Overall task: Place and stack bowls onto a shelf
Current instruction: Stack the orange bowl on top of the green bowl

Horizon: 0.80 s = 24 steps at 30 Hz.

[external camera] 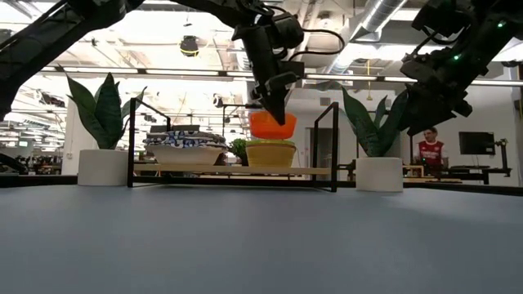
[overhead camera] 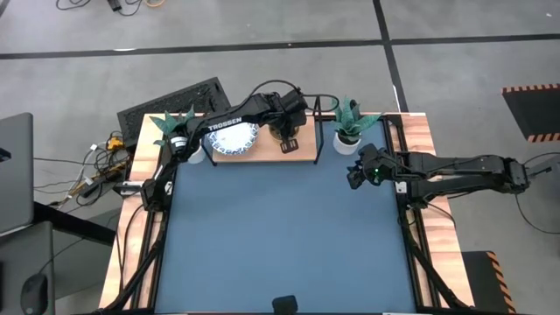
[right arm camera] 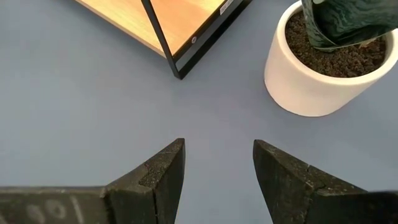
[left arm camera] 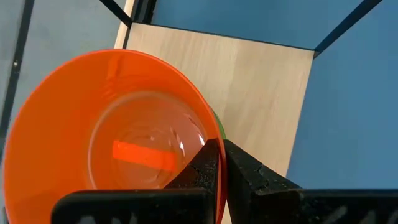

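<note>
My left gripper (external camera: 276, 114) reaches over the shelf (external camera: 229, 171) and is shut on the red bowl (external camera: 272, 125), which looks orange here. That bowl hangs right above a yellow bowl (external camera: 270, 153) standing on the board; a green rim (left arm camera: 217, 127) peeks out beneath it. A stack of white bowls with blue patterned rims (overhead camera: 234, 138) sits on the shelf's left part. My right gripper (right arm camera: 219, 152) is open above the table, off the shelf's right end (right arm camera: 161, 18). The purple bowl is hidden. My left gripper pinches the red bowl's rim (left arm camera: 202, 134), one finger (left arm camera: 205, 168) inside the bowl and the other outside its wall. The fingers come from above, pointing down. The bowl hangs upright close over the yellow bowl; whether the two touch I cannot tell.
White plant pots stand at both shelf ends, the right pot (right arm camera: 323, 74) close to my right gripper and the left pot (external camera: 102, 166) beyond the patterned stack. Thin black frame posts (external camera: 335, 147) rise at the shelf corners. The dark-blue tabletop (overhead camera: 289, 236) stretches toward the near edge.
</note>
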Each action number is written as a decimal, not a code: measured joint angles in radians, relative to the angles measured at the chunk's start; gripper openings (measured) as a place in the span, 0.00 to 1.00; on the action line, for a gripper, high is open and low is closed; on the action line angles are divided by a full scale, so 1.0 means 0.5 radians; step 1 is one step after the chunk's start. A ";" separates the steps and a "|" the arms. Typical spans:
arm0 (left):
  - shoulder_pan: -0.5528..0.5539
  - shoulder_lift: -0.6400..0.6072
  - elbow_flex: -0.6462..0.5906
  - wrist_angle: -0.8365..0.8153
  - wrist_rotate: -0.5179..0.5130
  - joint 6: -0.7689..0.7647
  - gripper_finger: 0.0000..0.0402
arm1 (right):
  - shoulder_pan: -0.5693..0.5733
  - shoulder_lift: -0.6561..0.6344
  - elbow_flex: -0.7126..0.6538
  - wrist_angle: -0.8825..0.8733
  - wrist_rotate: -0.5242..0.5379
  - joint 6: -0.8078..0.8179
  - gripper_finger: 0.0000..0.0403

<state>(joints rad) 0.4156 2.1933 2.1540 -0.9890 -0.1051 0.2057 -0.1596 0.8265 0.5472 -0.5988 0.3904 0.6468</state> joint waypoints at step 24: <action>0.005 0.000 0.001 0.009 -0.206 0.074 0.32 | 0.000 0.000 0.000 -0.001 -0.053 -0.001 0.53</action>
<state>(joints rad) 0.4179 2.1933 2.1544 -0.9844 -0.2081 0.2428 -0.1596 0.8265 0.5472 -0.5995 0.3637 0.6465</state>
